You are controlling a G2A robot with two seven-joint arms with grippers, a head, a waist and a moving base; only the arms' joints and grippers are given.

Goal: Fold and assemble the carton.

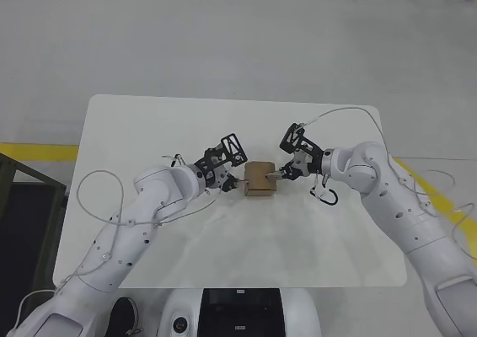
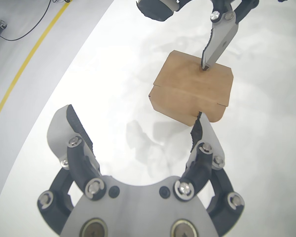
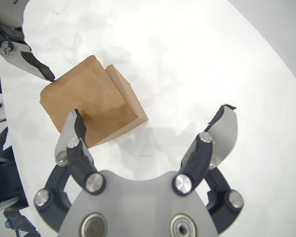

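- The carton [image 2: 192, 89] sat near the middle of the surface [image 1: 137, 126], between the two tools, its brown flaps folded down over the top but, as far as I could judge, not yet locked
- The left tool [image 2: 134, 112] stood spread apart and clamped on nothing; only one finger tip touched the carton's near edge
- The right tool [image 3: 151, 109] was likewise spread wide, with one finger tip pressing on the top panel at the opposite side
- With neither tool gripping, an uneven push could have slid or spun the carton across the smooth surface
- One flap edge stood a little proud of its neighbour; easing the pressure might have let it spring open
- A narrow tip bearing hard on thin card could have dented the panel or slipped off the edge
- The tools faced each other closely, so a careless advance risked a knock between them
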